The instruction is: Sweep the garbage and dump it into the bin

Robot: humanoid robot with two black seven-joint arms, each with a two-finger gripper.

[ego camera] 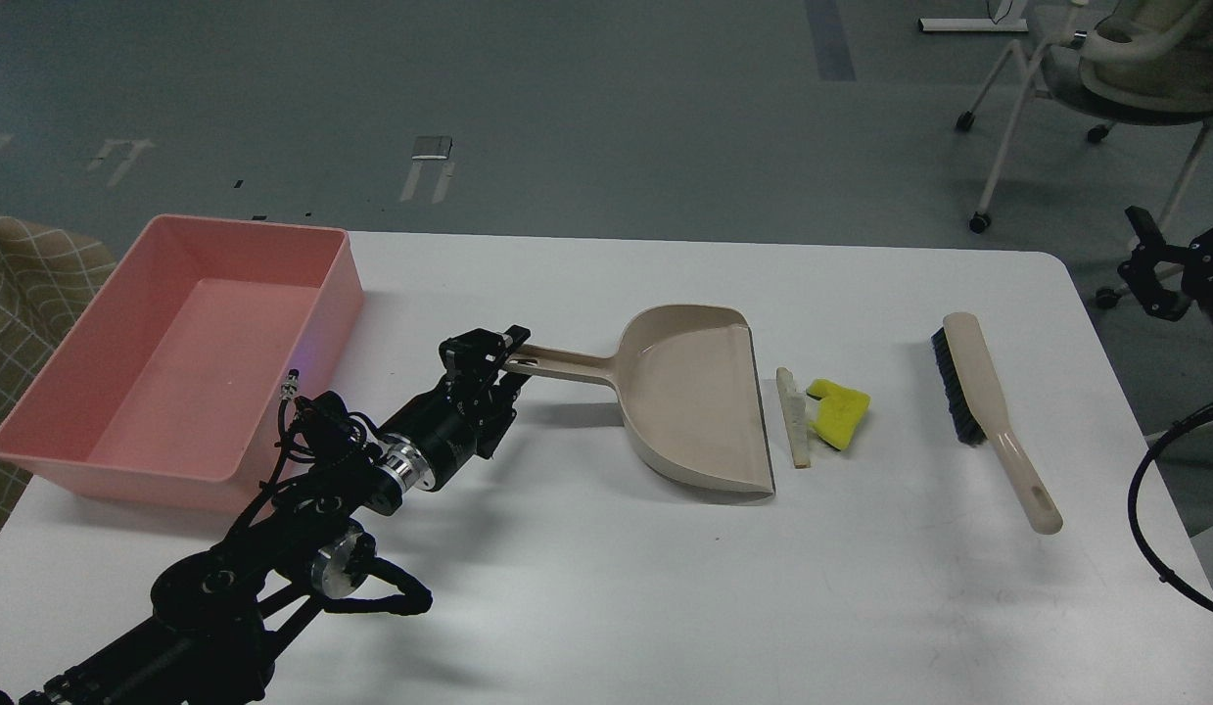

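Left arm reaches in from the lower left of the frame, and its gripper (pixel 503 360) sits at the tip of the dustpan (pixel 699 392) handle, left of center. The fingers (pixel 516 338) look clamped on that handle end, one above it and one below.

The dustpan lies flat on the white worktop (pixel 606 587), its handle pointing left and its wide open lip facing right.

Just off that lip lie the 2 scraps of garbage. The white wedge (pixel 792 418) lies parallel to the lip, close beside it but apart from it, brown crust edge on its right side. The yellow chunk (pixel 840 411) lies just right of the wedge, touching it or nearly so; hard to call from here.

Further right, well apart from the scraps, the brush (pixel 978 392) lies on the worktop, black bristles facing left, handle trailing toward the lower right.

Over at the left edge of the frame, the pink bin (pixel 185 362) sits on the worktop.

Right gripper (pixel 1149 269) hangs at the far right edge, off the worktop, dark and small; I cannot tell how its fingers stand.

An office chair (pixel 1105 69) stands on the floor in the upper right corner.
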